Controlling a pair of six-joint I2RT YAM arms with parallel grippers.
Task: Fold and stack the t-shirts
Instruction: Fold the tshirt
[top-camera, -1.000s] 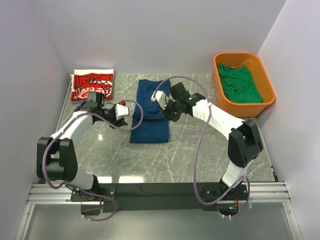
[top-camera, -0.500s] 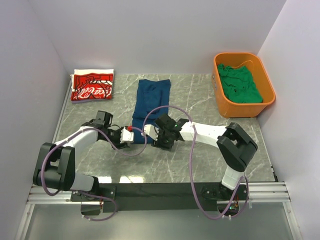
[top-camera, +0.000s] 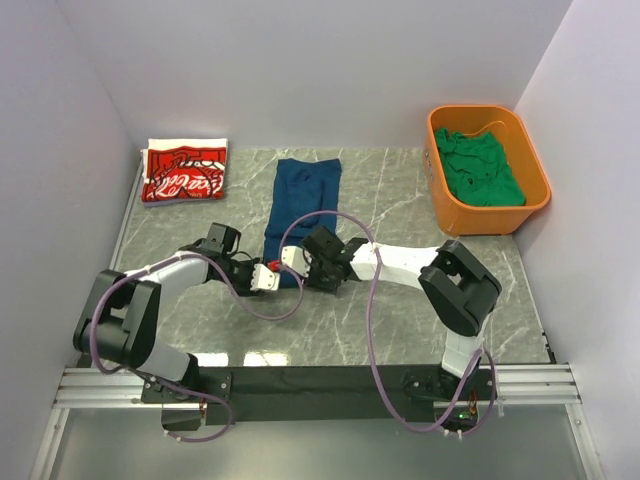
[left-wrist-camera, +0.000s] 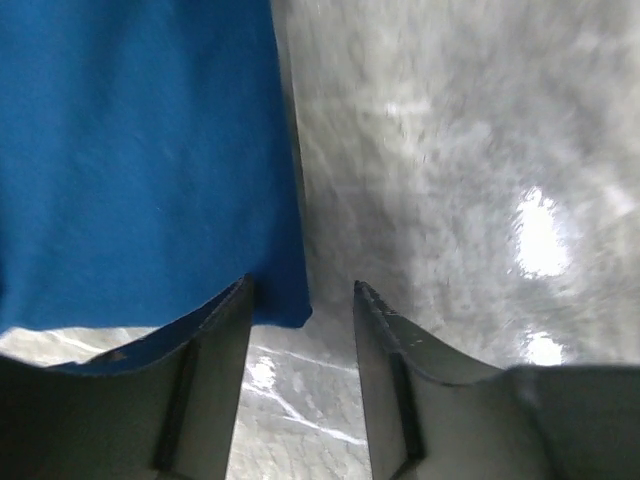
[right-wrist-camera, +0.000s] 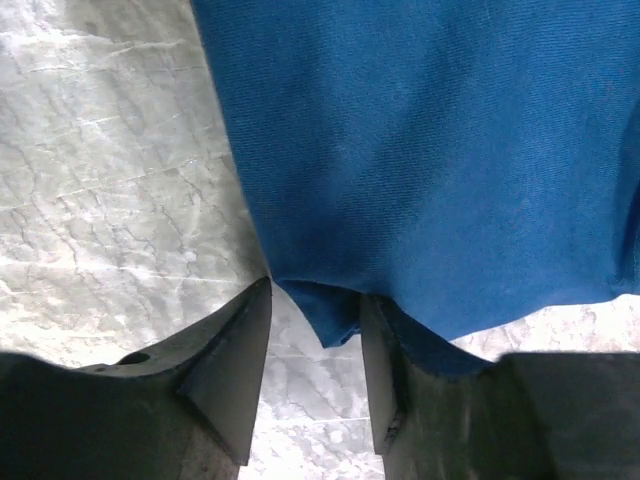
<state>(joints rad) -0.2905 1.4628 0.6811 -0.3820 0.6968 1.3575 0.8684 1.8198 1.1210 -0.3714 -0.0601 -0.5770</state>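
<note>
Now poised at the 6 o'clock hem of the navy tee (top-camera: 305, 205), laid lengthwise mid-table: left gripper (left-wrist-camera: 300, 300) and right gripper (right-wrist-camera: 315, 300), both spread, straddling one corner each, unpinched, likely for folding toward 12 o'clock. Folded red tee (top-camera: 184, 170) at 10 o'clock; green tee (top-camera: 485, 170) at 2 o'clock.

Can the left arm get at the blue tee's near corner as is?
Probably yes. The left pincer is open right at the blue tee's near corner, with the cloth edge in the gap between its fingers and nothing lying over it.
</note>
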